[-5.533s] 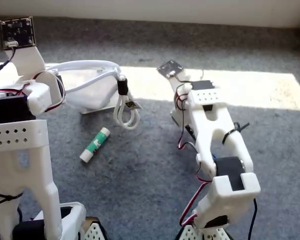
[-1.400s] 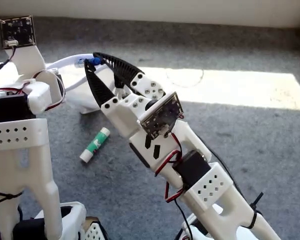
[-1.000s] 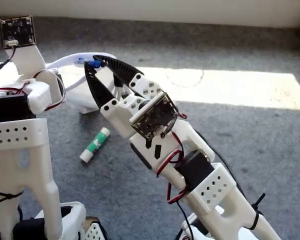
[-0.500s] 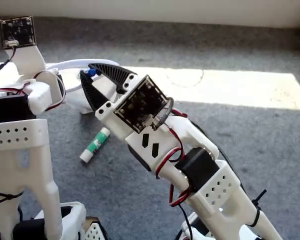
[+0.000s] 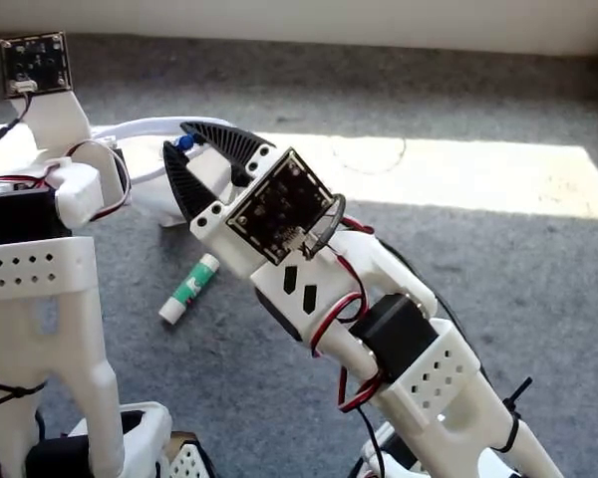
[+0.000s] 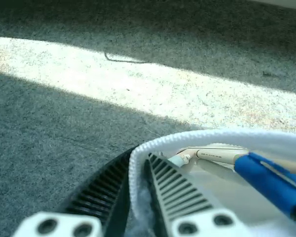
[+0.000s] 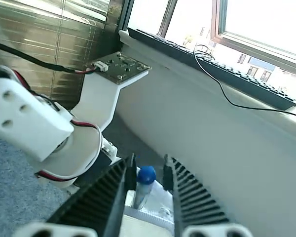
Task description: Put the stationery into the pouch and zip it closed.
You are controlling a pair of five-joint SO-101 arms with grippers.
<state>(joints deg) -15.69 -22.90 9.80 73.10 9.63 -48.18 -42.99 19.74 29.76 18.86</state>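
The white pouch lies at the far left of the grey carpeted surface, partly in a sunlit band, with its mouth open. In the left wrist view the pouch's thick white rim curves across, and inside it we see a beige pen and a blue-ended piece lying close together. We cannot tell whether that blue piece is the pen between the other arm's fingers.

The left gripper is clamped on the rim, one ribbed black finger on each side of the fabric, which holds that edge up.

The right gripper hangs over the pouch mouth, its two black fingers open around a pen with a blue cap. The pen stands nearly upright between them, cap up. Its lower end dips towards the white fabric below, and we cannot see how far it goes in.

A glue stick with a green label lies on the carpet outside the pouch, near its front edge, between the two arms. The right arm stretches diagonally from the near right and passes just beside it without touching. The left arm stands upright at the near left, and its body hides part of the pouch. A thin thread lies on the sunlit band, well apart from the pouch.
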